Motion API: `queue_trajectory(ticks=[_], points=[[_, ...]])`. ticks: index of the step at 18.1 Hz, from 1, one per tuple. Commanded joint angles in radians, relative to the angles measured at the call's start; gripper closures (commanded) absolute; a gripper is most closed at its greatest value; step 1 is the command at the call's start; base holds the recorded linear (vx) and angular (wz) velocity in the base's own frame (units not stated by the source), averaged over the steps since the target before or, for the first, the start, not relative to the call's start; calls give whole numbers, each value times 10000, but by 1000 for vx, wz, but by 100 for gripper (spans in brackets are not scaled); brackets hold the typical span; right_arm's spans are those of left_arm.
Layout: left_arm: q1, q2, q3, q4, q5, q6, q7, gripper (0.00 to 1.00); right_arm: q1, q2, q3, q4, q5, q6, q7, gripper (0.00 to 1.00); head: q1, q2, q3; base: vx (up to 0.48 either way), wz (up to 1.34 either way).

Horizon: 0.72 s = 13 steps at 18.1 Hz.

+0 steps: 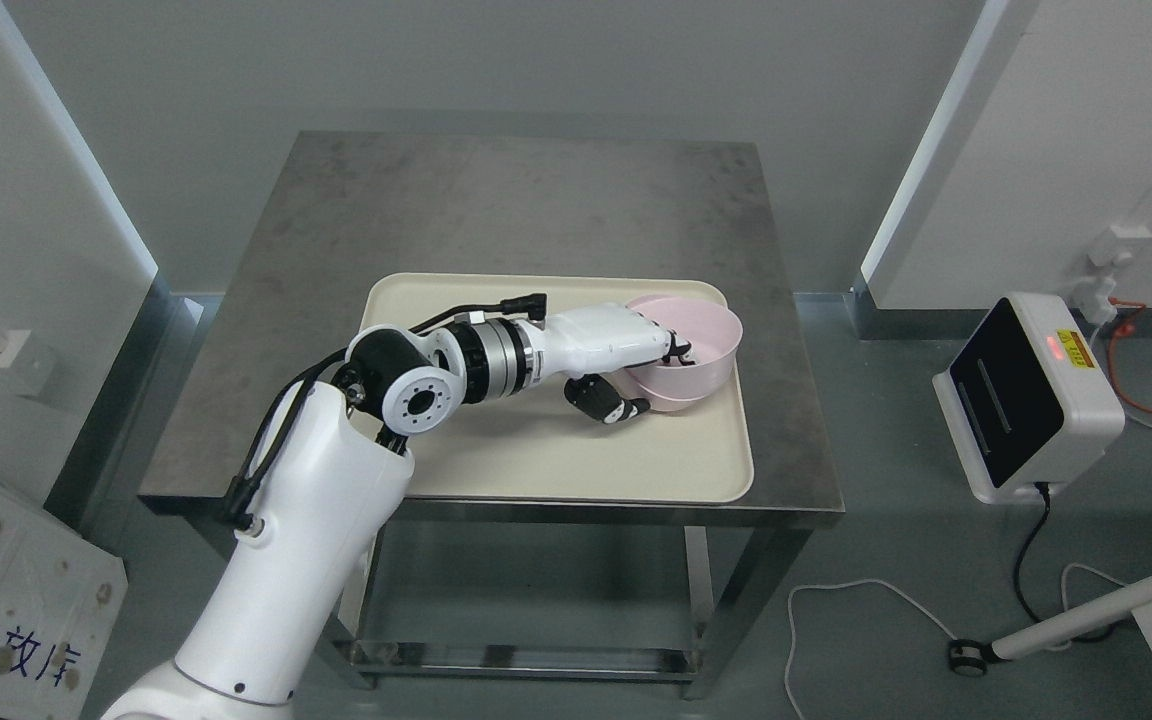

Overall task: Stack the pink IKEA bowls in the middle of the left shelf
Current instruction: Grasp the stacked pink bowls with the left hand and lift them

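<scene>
A pink bowl (698,348) rests on the right part of a cream tray (556,450) on the steel table; a second rim line along its lower side suggests two nested bowls. My left hand (651,375) reaches it from the left. Its fingers (674,345) hook over the near rim into the bowl, and the thumb (608,402) presses the outer wall from below. The hand is shut on the bowl's rim. The right arm is out of view.
The steel table (496,200) has bare surface behind the tray. A white device with a black face (1026,400) stands on the floor at the right, with cables and a white pole (1096,612) nearby. White panels flank the table on both sides.
</scene>
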<state>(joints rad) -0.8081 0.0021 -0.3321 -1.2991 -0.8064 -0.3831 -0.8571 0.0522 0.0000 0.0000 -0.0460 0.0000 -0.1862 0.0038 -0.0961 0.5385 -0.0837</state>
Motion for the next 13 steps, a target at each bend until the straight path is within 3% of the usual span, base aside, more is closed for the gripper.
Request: queue_trajectory(ticks=[1, 8, 13], points=[[-18, 153, 1479, 566, 577, -19, 42, 99, 0, -175, -92, 0, 77, 6, -8, 0, 0, 0, 0, -1, -12], [104, 153, 2874, 16, 3641, 119, 27, 100, 0, -175, -92, 0, 77, 6, -8, 0, 0, 0, 0, 2, -4], [1344, 153, 3535, -1318, 5163, -110, -524, 99, 0, -175, -92, 0, 77, 6, -8, 0, 0, 0, 0, 0, 0]])
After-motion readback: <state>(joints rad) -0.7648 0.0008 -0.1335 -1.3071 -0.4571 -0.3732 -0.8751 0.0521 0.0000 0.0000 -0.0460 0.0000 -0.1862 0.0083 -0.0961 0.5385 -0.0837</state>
